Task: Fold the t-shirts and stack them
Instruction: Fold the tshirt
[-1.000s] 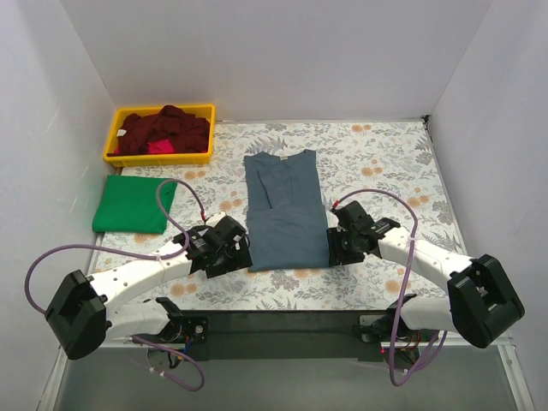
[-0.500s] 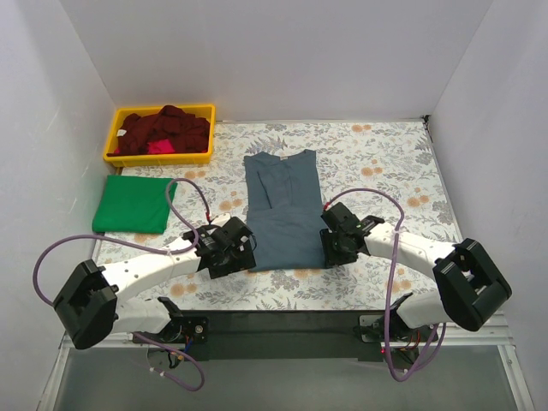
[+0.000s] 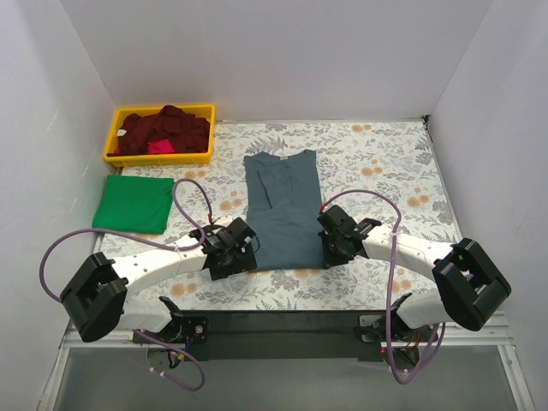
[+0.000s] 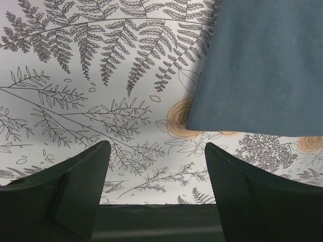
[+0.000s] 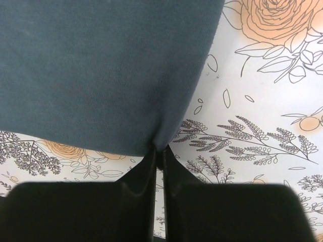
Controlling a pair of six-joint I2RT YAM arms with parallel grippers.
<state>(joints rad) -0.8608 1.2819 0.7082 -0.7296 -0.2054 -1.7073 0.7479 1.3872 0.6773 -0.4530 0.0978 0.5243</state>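
One corner of the slate-blue shirt (image 3: 284, 214) pinched in the right gripper (image 5: 159, 151), left gripper (image 4: 156, 151) open beside the other

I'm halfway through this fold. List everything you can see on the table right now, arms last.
blue shirt: one, slate blue, centre of the table, lying flat, collar at the far end
green shirt: one, bright green, folded, left side, just nearer than the bin
dark red shirts: a heap, number unclear, dark red, in the bin
pink shirt: one patch showing, pink, in the bin among the dark red
yellow bin: one, yellow, far left corner
table cloth: one, white floral print, covering the table
left gripper: one, black, open, just short of the blue shirt's near left corner
right gripper: one, black, shut on the blue shirt's near right corner
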